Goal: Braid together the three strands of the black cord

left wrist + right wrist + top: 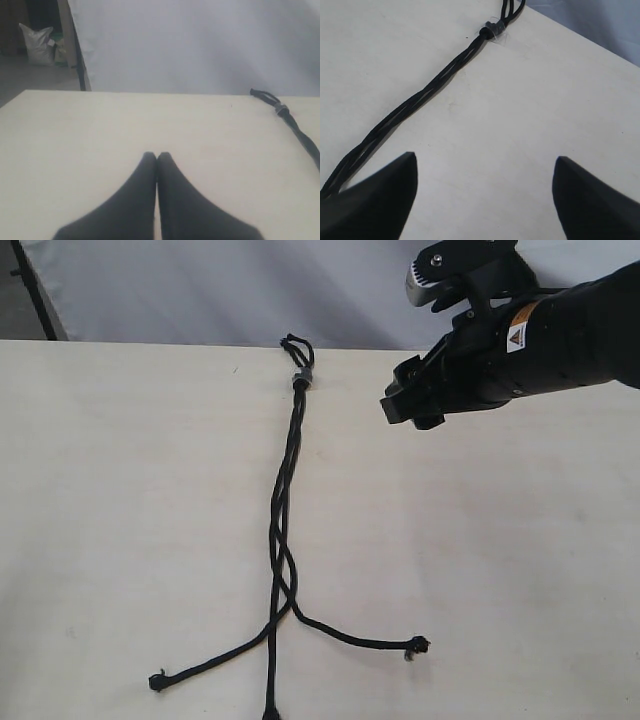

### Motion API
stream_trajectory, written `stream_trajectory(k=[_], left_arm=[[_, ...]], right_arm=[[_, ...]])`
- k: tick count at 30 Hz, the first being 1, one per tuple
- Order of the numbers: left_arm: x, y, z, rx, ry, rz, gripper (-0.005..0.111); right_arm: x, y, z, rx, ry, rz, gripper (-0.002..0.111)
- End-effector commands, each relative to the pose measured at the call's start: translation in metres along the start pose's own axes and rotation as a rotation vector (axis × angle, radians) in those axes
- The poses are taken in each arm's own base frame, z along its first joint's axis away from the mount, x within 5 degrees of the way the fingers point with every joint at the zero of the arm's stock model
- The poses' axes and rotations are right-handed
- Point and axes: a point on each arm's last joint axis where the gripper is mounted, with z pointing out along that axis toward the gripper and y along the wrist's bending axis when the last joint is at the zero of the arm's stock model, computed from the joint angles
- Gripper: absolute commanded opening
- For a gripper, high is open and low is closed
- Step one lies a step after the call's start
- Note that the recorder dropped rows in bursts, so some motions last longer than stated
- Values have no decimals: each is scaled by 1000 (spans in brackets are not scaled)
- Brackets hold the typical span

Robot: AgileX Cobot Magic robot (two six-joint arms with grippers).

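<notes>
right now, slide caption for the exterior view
Right gripper hangs open beside the loosely twisted black cord; three strands fan apart on the table.

The table (120, 490) is pale cream, with a plain matte top. On it lies a black cord (280, 490), stretched from the far edge toward the near side. Its loop (296, 343) rests at the far edge, with a grey band (302, 377) just nearer. From the band the strands (345, 637) run loosely twisted together. Near the front they fan apart: one left and one right, each ending in a small knot, and one straight on out of view.
</notes>
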Motion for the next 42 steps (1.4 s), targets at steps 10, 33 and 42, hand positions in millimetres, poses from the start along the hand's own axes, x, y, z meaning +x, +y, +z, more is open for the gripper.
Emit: stream_trajectory(k=[10, 33, 42], left_arm=[[5, 0, 0, -1, 43, -8, 0], [5, 0, 0, -1, 43, -8, 0], [5, 0, 0, -1, 43, -8, 0]], right_arm=[[1, -2, -2, 7, -6, -1, 71], [189, 39, -102, -129, -386, 244, 71], [206, 13, -128, 141, -655, 389, 71]])
